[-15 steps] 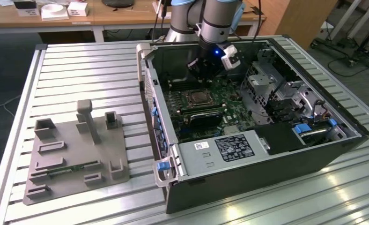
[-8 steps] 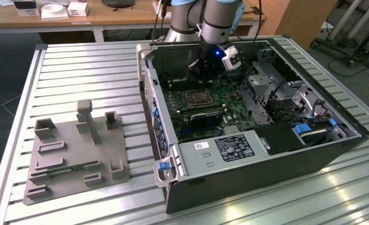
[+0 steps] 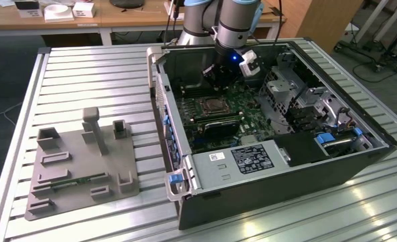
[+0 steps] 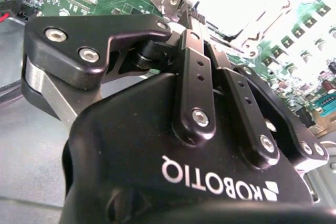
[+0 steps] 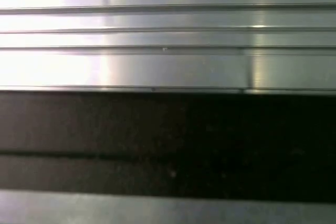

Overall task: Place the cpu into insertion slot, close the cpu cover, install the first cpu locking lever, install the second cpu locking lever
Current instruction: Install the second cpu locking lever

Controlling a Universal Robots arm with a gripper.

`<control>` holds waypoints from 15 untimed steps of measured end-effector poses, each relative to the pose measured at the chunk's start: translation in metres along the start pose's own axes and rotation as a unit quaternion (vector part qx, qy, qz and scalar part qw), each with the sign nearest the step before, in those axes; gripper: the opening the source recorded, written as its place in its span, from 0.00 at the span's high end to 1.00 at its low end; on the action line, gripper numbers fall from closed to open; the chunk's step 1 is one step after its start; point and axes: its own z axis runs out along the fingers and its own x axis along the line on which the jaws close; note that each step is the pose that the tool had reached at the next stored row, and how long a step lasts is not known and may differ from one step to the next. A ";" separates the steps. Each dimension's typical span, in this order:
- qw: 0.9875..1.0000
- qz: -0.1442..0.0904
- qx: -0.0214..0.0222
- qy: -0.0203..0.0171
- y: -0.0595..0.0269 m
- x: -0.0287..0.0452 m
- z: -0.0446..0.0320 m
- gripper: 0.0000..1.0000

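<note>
Fingers [image 4: 195,22], matte black, pressed together beside the silvery square insertion slot [image 3: 212,106].

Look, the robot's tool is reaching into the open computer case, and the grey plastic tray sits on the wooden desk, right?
Not quite. The tool is inside the open computer case, but the grey plastic tray sits on the ribbed metal table beside the case, as the exterior view shows. The wooden desk stands farther back.

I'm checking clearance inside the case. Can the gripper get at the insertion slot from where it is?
Probably yes: the gripper hangs inside the open computer case, just behind the insertion slot, with nothing visible between them.
</note>
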 end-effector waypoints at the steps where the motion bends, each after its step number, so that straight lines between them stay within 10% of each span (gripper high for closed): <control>1: 1.000 0.000 0.000 0.000 -0.0004 0.0000 0.0000 0.90; 15: 1.000 0.000 0.003 0.000 -0.0022 0.0000 -0.0003 0.90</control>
